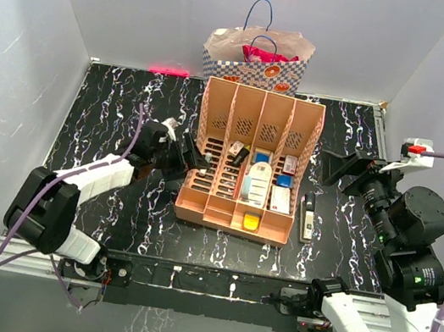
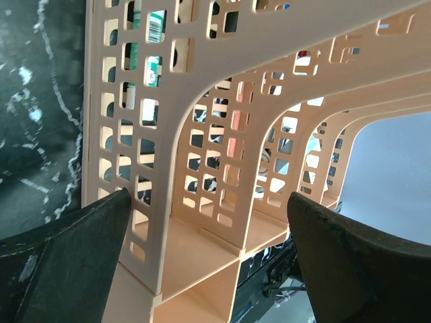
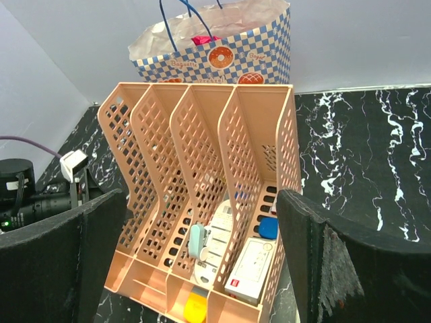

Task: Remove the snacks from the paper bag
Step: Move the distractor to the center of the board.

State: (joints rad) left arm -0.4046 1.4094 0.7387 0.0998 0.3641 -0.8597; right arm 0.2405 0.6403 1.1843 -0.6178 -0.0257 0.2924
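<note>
Reach to organizer apparently begun — left claw (image 1: pixel 195 159) and right claw (image 1: pixel 335 166) are apart, empty — next needing a reach past organizer (image 1: pixel 259 114) into bag (image 1: pixel 256 69) for snacks (image 1: pixel 267 55).

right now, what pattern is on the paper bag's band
Blue-and-white checks with orange round marks on the paper bag; clearest in the right wrist view.

On marbled table (image 1: pixel 108 129): organizer (image 1: pixel 262 109), paper bag (image 1: pixel 252 70)

Top cam looks down from behind the bases, whole table (image 1: pixel 108 129). Left wrist cam's jammed up close to the organizer (image 2: pixel 202 168), just past its fingertips (image 2: pixel 67 256); right wrist cam shares it from farther back.
</note>
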